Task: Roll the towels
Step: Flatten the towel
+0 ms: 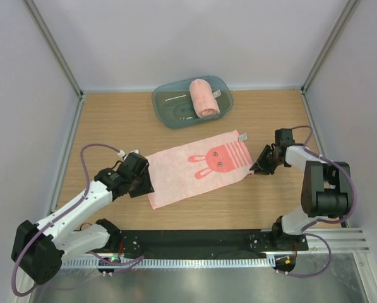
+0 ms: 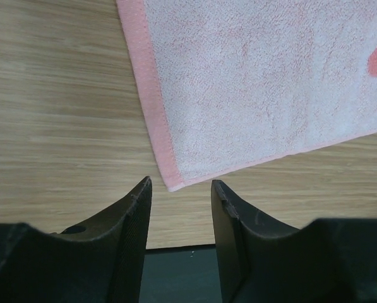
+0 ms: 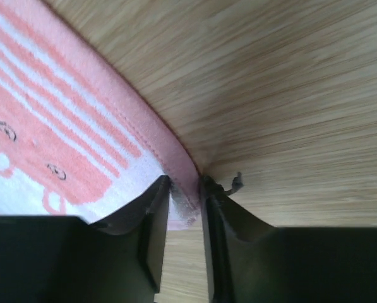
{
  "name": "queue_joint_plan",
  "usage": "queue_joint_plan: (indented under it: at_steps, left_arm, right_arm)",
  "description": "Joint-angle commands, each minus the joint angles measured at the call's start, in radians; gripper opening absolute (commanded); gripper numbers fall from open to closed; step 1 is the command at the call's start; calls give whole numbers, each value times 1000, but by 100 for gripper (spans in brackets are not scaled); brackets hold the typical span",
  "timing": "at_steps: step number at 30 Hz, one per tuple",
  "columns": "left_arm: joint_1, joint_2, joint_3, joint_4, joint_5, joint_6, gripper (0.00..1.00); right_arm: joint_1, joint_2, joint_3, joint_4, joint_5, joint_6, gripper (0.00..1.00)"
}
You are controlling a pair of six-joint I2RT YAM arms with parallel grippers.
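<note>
A pink towel with a rabbit print (image 1: 197, 166) lies flat on the wooden table. My left gripper (image 1: 145, 184) is open, with the towel's near-left corner (image 2: 173, 184) just ahead of its fingertips (image 2: 143, 189) and untouched. My right gripper (image 1: 259, 165) is closing on the towel's pink hem (image 3: 187, 183) at its right corner, not yet lifting it. A rolled pink towel (image 1: 203, 97) sits in the teal tray (image 1: 166, 110) at the back.
The tray stands behind the flat towel at the table's middle back. A white label tab (image 1: 243, 135) sticks out at the flat towel's far right corner. The black base rail (image 1: 194, 241) runs along the near edge. Side walls enclose the table.
</note>
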Motion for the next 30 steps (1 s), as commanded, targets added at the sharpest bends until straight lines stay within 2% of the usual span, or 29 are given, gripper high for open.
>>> queue_joint_plan:
  at_steps: [1,6,11,17,25,27,30]
  left_arm:
    - [-6,-38,-26,43,7,-49,43]
    - [-6,-46,-61,54,-7,-72,42]
    - [-9,-48,-131,98,16,-121,39]
    - [-27,-29,-193,132,-2,-169,39]
    - [-27,52,-207,155,-77,-206,39]
    - [-27,81,-210,166,-90,-206,38]
    - [-29,107,-207,184,-96,-201,31]
  right_arm:
    - [34,-21,-87,9,0,16,28]
    - [70,-124,-155,-9,16,43,10]
    - [71,-295,-177,-106,31,56,3]
    - [102,-426,-175,-212,14,46,3]
    - [131,-440,-198,-206,19,60,3]
    - [134,-435,-199,-206,14,58,3]
    - [132,-435,-201,-204,11,58,3]
